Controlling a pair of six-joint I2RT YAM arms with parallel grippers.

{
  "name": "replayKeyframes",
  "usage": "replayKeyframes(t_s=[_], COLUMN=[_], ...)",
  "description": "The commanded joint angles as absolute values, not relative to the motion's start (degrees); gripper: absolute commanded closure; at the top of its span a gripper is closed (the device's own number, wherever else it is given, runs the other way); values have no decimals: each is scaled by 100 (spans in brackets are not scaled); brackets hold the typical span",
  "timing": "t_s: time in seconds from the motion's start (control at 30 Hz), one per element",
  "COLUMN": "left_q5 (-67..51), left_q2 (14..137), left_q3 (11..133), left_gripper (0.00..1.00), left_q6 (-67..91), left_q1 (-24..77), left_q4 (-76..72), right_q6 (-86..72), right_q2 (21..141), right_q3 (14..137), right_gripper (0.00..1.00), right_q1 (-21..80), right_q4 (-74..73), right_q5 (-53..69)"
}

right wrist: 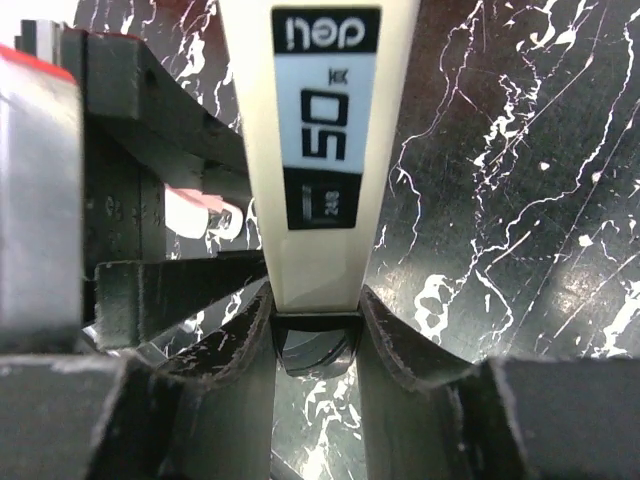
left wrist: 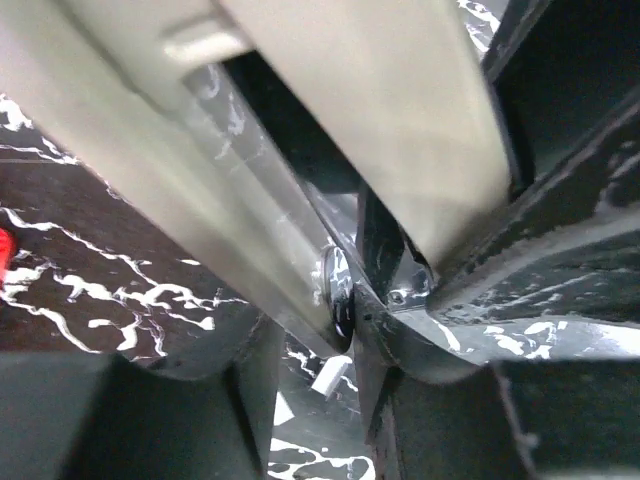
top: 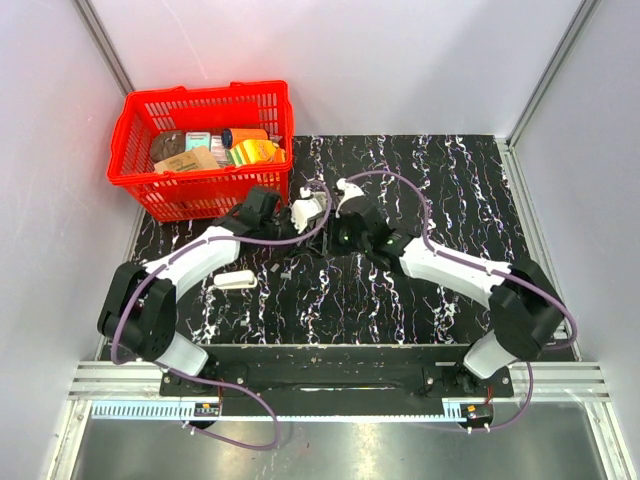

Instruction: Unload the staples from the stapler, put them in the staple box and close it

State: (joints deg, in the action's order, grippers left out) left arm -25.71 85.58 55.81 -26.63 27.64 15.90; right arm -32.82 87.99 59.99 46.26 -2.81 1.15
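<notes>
I find the stapler (right wrist: 315,150) hinged open at mid-table over the marbled mat (top: 460,190), between both arms. The right gripper (right wrist: 315,335) is clamped on its dark end. The left gripper (left wrist: 348,325) sits against its pale arm; I cannot tell whether it grips.

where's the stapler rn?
Seen from above it's mid-table, by the red basket's near right corner: the stapler is clamped in the right gripper, with the left gripper close on its left.

stapler (right wrist: 318,255) cropped at top, basket (top: 200,195) contents unclear
</notes>
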Motion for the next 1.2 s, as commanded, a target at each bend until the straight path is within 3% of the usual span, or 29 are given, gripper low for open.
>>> replayKeyframes(t_s=[0.0, 0.1, 0.2, 0.27, 0.47, 0.8, 1.17], left_q5=[-3891, -4542, -4781, -4738, -4509, -4597, -4667], left_q2=[8771, 8781, 8579, 8386, 7761, 6909, 6495], left_q3=[6124, 6783, 7083, 7154, 7268, 6645, 6135], left_gripper=[57, 36, 8, 1, 1, 1, 1], left_q6=[-1760, -1547, -1538, -1538, -1546, -1933, -2092], left_q1=[2471, 1909, 1478, 1214, 449, -430, -563], left_q4=[2134, 2653, 3075, 3233, 3839, 4430, 4438], right_q6=[-3314, -3007, -2708, -2532, -2189, -2074, -1811], right_q2=[9114, 9289, 9553, 9816, 10773, 12708, 12884], right_q3=[6661, 6899, 7258, 7514, 8505, 11591, 11856], right_gripper=[100, 100, 100, 100, 100, 100, 100], right_q1=[4518, 4509, 4456, 4421, 4316, 4122, 3982], right_q4=[-298, -518, -781, -931, -1422, -4375, -5475], right_q5=[-509, -904, -1212, -1362, -1555, -1451, -590])
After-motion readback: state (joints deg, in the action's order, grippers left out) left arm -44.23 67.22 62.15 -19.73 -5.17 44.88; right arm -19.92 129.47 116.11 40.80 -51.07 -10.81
